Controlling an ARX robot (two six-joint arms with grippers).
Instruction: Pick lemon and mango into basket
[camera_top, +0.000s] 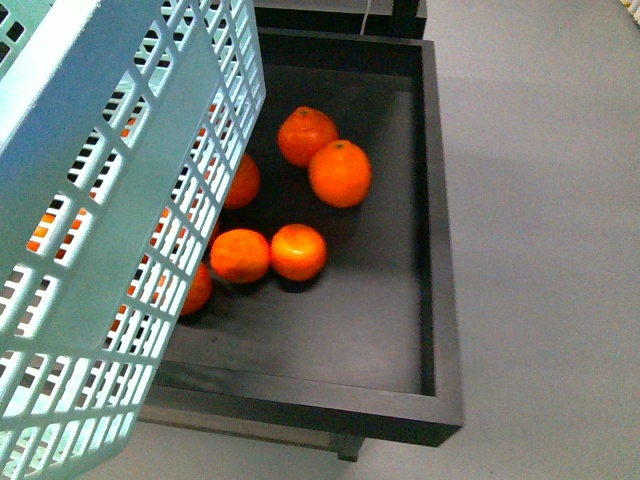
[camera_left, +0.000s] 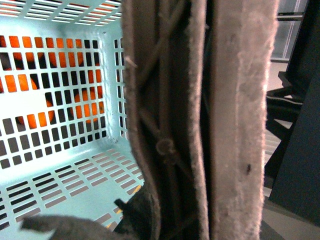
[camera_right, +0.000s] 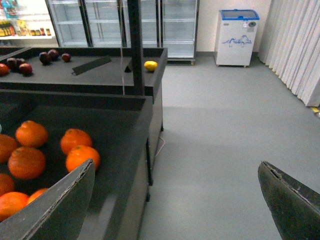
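Note:
The teal basket (camera_top: 95, 230) hangs tilted at the left of the front view, over the left side of a black tray. In the left wrist view my left gripper (camera_left: 200, 150) is shut on the basket's edge, with the slotted basket floor (camera_left: 60, 185) behind it. The basket shows no fruit inside. My right gripper (camera_right: 175, 200) is open over the grey floor, beside the tray's edge, holding nothing. A small yellow oval fruit, seemingly the lemon (camera_right: 150, 65), lies on a farther black tray. The mango is out of view.
Several tangerines (camera_top: 340, 173) lie in the near black tray (camera_top: 440, 300); some show through the basket's slots. Dark red fruits (camera_right: 45, 57) sit on the far tray. Glass-door fridges (camera_right: 145, 22), a blue-lidded freezer (camera_right: 239, 37) and a curtain (camera_right: 300, 45) border the grey floor (camera_right: 220, 130).

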